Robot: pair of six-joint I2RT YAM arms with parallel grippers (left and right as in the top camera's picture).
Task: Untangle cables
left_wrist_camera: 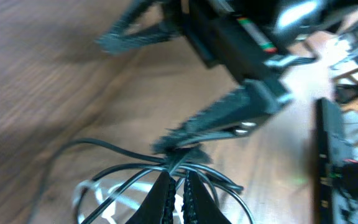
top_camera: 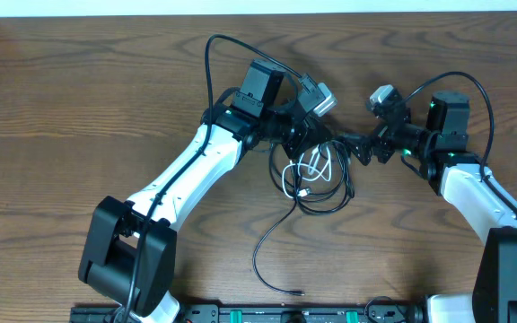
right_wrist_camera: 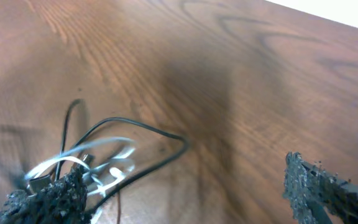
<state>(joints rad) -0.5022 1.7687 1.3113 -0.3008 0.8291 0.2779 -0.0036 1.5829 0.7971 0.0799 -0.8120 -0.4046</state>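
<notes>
**Cord tangle, one strand gripped: risk of tightening.**
At tips of left gripper point(left_wrist_camera: 178, 182), jaws pressed together: strand of thin black flexible cords point(left_wrist_camera: 213, 176), pinched. Just beside those jaws: short white looped cord point(right_wrist_camera: 112, 144), laced among black loops. Farther, close by one finger of right gripper point(right_wrist_camera: 182, 177), jaws spread wide and empty: same bundle. Likely hazards: knot cinched by straight pull; strand slipped from shallow tip pinch.
</notes>
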